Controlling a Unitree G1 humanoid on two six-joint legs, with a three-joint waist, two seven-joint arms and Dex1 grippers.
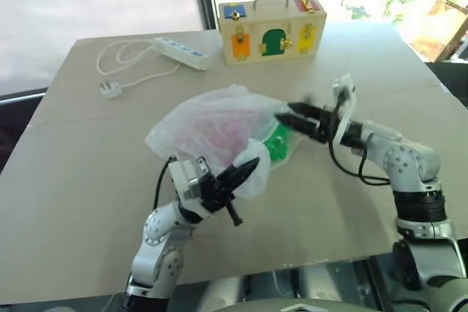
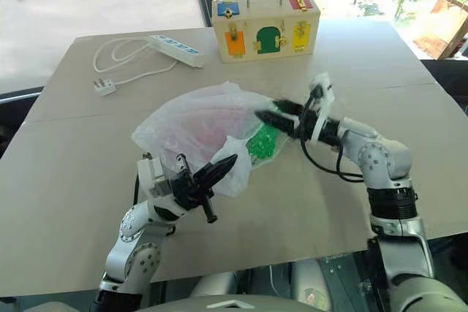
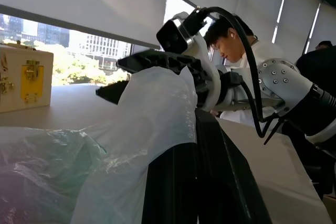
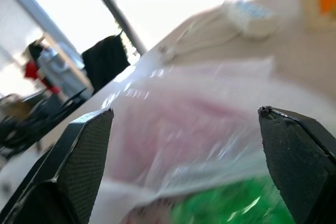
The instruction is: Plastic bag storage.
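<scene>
The plastic bag [image 1: 208,126] lies crumpled in the middle of the table, translucent white with a pinkish mass and something green [image 1: 276,142] showing through it. My left gripper [image 1: 240,174] is at the bag's near side, raised a little off the table and shut on a white flap of the bag [image 3: 157,119]. My right gripper [image 1: 294,118] hovers at the bag's right edge above the green part, pointing left. Its fingers [image 4: 79,156] stand wide open with nothing between them.
A wooden box [image 1: 272,31] with coloured latches stands at the table's far edge. A white power strip [image 1: 181,52] with coiled cord and plug [image 1: 111,88] lies at the far left. A person [image 3: 231,40] stands beyond the table's right side.
</scene>
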